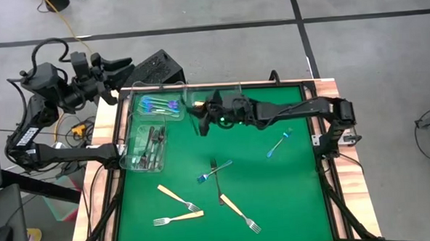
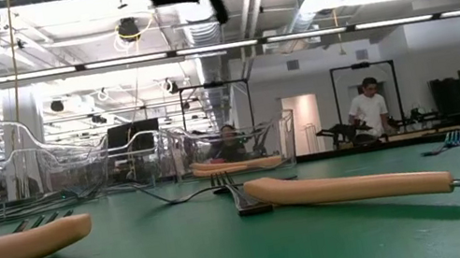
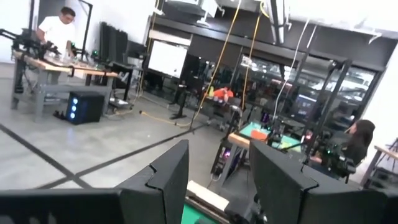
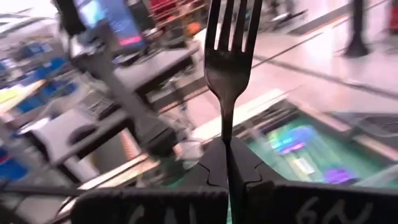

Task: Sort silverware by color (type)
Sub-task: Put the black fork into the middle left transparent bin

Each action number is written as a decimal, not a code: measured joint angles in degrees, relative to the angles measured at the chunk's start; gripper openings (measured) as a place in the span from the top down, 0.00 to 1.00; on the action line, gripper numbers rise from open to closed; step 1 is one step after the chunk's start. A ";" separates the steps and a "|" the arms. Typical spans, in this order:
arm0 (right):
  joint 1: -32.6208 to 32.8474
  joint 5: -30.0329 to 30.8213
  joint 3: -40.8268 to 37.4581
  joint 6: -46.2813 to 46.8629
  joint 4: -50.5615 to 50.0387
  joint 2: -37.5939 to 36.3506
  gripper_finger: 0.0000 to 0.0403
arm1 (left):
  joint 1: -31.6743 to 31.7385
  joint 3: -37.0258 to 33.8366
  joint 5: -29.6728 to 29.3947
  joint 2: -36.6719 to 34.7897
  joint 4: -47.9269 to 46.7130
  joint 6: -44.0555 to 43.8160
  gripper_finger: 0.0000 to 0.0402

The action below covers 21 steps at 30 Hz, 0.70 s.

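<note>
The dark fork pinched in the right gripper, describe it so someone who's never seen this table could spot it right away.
Start at the green table mat and find the clear plastic bins along its far left edge. The right gripper hangs just beside them, shut on a dark grey-black fork by its handle. Unlike every other fork, which lies on the mat or in a bin, this one is held in the air.

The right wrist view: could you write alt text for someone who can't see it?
A dark fork stands upright, tines up, its handle pinched between the two shut fingers of the right end effector. Behind it lie a clear bin holding blue-iridescent forks and the blurred room beyond.
</note>
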 joint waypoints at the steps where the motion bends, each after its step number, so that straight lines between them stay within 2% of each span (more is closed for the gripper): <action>1: 0.08 -1.39 -0.11 0.25 1.76 0.67 0.99 | 0.00 0.00 0.12 0.00 0.33 -0.05 0.62; 6: 1.35 -3.91 2.88 1.03 11.01 6.89 0.99 | -0.06 0.00 0.85 0.00 2.72 -0.29 0.62; 9: 2.00 -5.23 8.36 -1.91 15.06 12.11 1.00 | -0.04 0.00 0.86 -0.37 2.90 -0.22 0.62; 21: 3.48 -9.56 43.03 -2.18 6.37 35.36 1.00 | -0.04 0.00 4.41 -3.05 2.95 -0.11 0.62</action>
